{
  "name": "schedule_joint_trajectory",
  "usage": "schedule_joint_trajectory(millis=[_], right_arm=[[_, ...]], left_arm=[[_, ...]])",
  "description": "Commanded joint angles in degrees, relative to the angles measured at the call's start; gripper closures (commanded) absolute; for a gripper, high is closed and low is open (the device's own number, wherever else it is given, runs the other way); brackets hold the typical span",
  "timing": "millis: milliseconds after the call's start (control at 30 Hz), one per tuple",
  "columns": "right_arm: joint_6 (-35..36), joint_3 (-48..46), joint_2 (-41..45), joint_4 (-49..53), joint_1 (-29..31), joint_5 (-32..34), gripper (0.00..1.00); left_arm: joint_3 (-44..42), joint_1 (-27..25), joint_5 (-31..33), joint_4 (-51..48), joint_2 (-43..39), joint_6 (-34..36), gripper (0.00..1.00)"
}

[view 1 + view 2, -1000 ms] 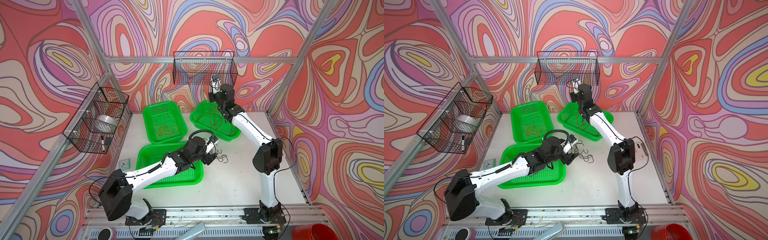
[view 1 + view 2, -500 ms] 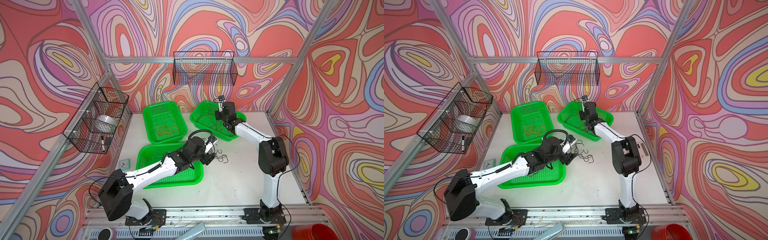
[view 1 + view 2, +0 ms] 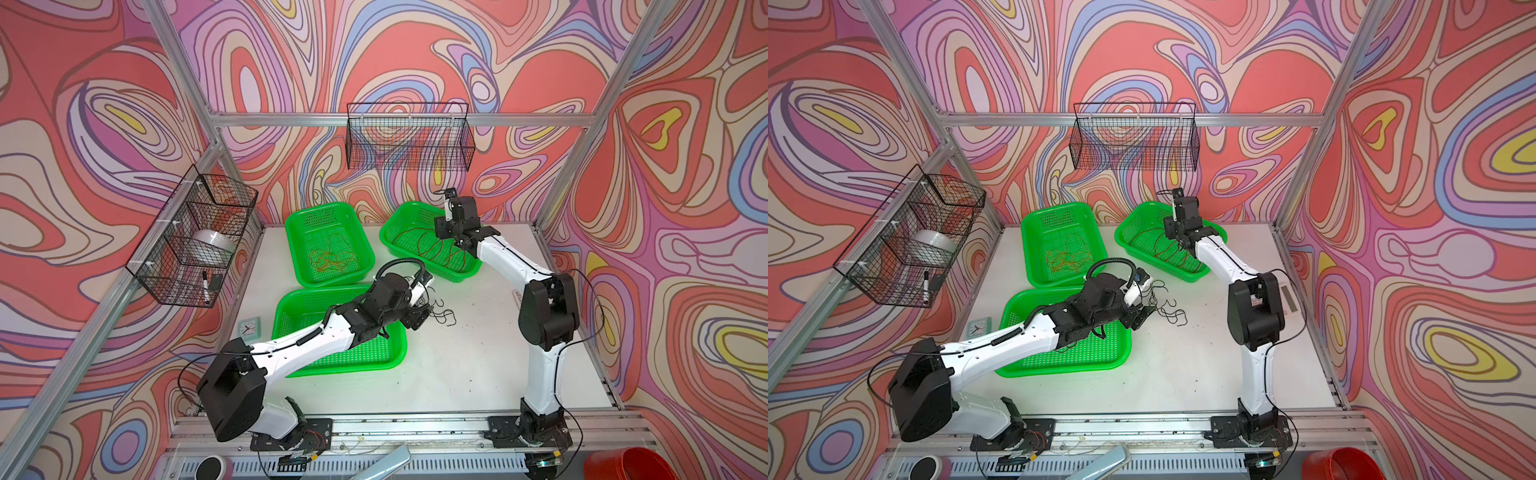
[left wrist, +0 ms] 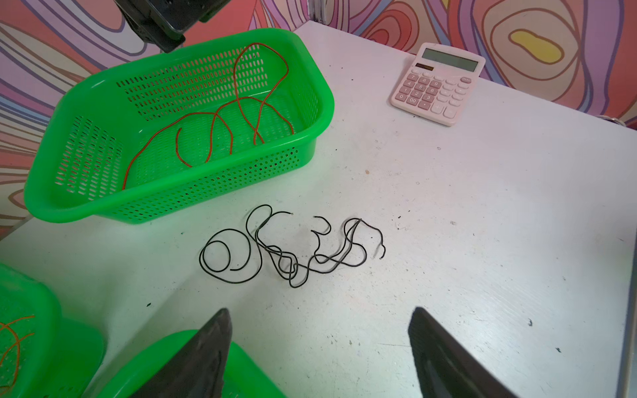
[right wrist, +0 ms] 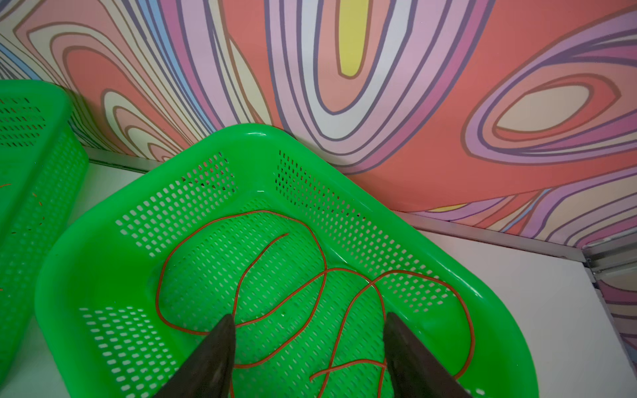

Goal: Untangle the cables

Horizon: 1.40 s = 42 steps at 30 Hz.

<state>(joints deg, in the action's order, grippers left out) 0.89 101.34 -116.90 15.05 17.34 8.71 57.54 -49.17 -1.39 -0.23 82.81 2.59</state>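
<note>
Across the tabletop (image 3: 457, 374), colours lie apart

Near the middle of the white surface lies the black cable (image 4: 286, 256), a loose squiggle of loops touching no basket. The left fingers (image 4: 206, 358) hang at its 9 o'clock side, spread wide and holding nothing. At 1 o'clock the red-brown cable (image 5: 325, 272) sprawls in open loops on the floor of a green basket (image 5: 255, 129). The right fingers (image 5: 213, 361) hover just over it, parted, with nothing clamped between them. At 11 o'clock a second green basket (image 3: 320, 214) holds the orange cable (image 3: 332, 259), bunched in a small tangle. A pink calculator (image 4: 437, 82) sits at 3 o'clock.
</note>
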Motion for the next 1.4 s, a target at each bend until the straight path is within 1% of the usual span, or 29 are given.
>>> schedule_joint_trajectory(millis=[0,100,167,233,300,400,567,700,967,1000,1033,1100,1167,1233,1267,1367], right_arm=[[-1.2,-2.2,5.2,6.1,-0.2,-3.2,0.29],[-5.3,-8.2,12.0,7.6,-0.1,-7.0,0.32],[-8.6,-13.3,16.5,8.8,0.4,-10.1,0.37],[-11.9,-19.3,21.0,9.0,2.1,-11.5,0.43],[-14.5,-25.6,23.7,8.0,4.4,-13.2,0.46],[-17.1,-32.4,24.5,6.9,8.4,-12.5,0.49],[-25.2,-39.6,22.1,2.4,9.1,-13.9,0.52],[-28.1,-40.4,18.6,0.8,9.1,-12.1,0.56],[-30.1,-39.3,13.5,-0.3,9.2,-14.8,0.58],[-30.2,-39.4,13.3,-0.2,9.1,-15.1,0.60],[-30.2,-39.3,13.1,0.1,9.2,-15.3,0.65],[-30.0,-38.9,12.9,0.7,9.1,-16.0,0.81],[-28.6,-38.0,13.2,2.2,9.1,-17.0,1.00],[-27.3,-37.0,14.9,4.3,9.0,-16.2,1.00],[-26.6,-36.5,17.2,5.3,9.0,-15.6,1.00],[-25.2,-34.3,22.1,8.4,8.5,-15.4,1.00]], left_arm=[[1.0,0.2,1.1,0.4,0.3,-1.5,0.17],[1.2,0.7,1.3,0.6,0.5,-2.4,0.17],[1.3,1.4,0.9,0.6,0.7,-3.8,0.18],[1.5,2.0,0.3,0.8,0.7,-5.1,0.18],[1.6,2.2,0.3,1.0,0.7,-5.8,0.18],[1.6,2.7,0.1,1.6,0.7,-6.8,0.19],[1.3,2.8,0.5,1.6,0.0,-7.7,0.21],[0.4,2.8,1.2,1.2,-1.1,-8.0,0.21],[-1.0,2.9,3.0,0.5,-3.3,-7.2,0.21],[-1.0,2.9,3.2,0.4,-3.4,-7.0,0.21],[-1.1,2.8,3.4,0.4,-3.4,-6.8,0.22],[-1.1,2.9,3.6,0.4,-3.4,-6.5,0.21],[-1.0,2.8,3.7,0.2,-3.3,-6.1,0.21],[-0.7,2.8,3.6,-0.2,-3.0,-5.6,0.21],[-0.7,2.9,3.3,-0.2,-2.9,-5.3,0.21],[-0.7,2.8,1.6,0.0,-2.3,-3.7,0.18]])
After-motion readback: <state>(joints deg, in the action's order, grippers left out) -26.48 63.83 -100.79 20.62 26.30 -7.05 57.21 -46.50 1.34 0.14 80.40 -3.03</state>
